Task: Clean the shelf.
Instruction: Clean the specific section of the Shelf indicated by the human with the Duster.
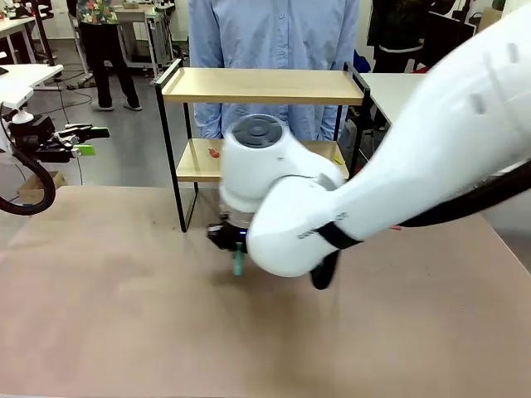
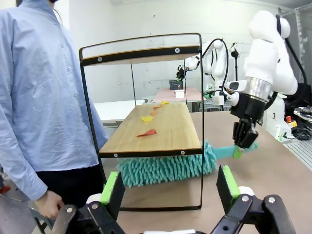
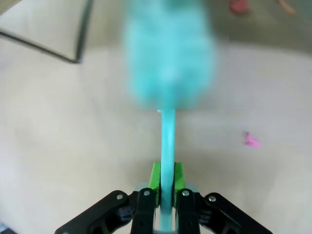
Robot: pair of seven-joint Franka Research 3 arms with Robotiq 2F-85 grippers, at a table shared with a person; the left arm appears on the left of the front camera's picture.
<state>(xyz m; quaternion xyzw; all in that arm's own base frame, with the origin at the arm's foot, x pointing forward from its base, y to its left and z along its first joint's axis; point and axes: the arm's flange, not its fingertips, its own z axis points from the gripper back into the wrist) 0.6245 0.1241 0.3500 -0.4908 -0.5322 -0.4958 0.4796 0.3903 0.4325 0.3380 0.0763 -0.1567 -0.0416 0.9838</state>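
You have the shelf (image 1: 261,85) at 12 o'clock on the brown table (image 1: 124,315), at the far edge, right in front of the person (image 1: 274,33) in the light blue shirt. The right arm crosses the middle. The right gripper (image 1: 236,249) points down at the table just at 6 o'clock of the shelf.

Right wrist view: right gripper (image 3: 165,195) is clenched on the teal duster (image 3: 168,58), green pads (image 3: 155,175) tight on both sides of its thin handle (image 3: 167,141). The fluffy head is blurred, at 12 o'clock from the pads. A pink scrap (image 3: 251,140) lies on the table at 3 o'clock of the handle.

Left wrist view: shelf (image 2: 161,129) is seen end-on. The duster (image 2: 165,168) head sits just under the lower board (image 2: 170,122); I cannot tell if they touch. The right gripper (image 2: 243,139) holds the handle at 3 o'clock of the shelf. A red scrap (image 2: 147,132) and a yellow scrap (image 2: 146,118) lie on the lower board. The person's hand (image 2: 48,204) hangs at 8 o'clock.

Left gripper (image 2: 170,187) is released, pads wide apart, nothing between them. In the front view the left gripper (image 1: 90,139) is at 9 o'clock, well apart from the shelf.
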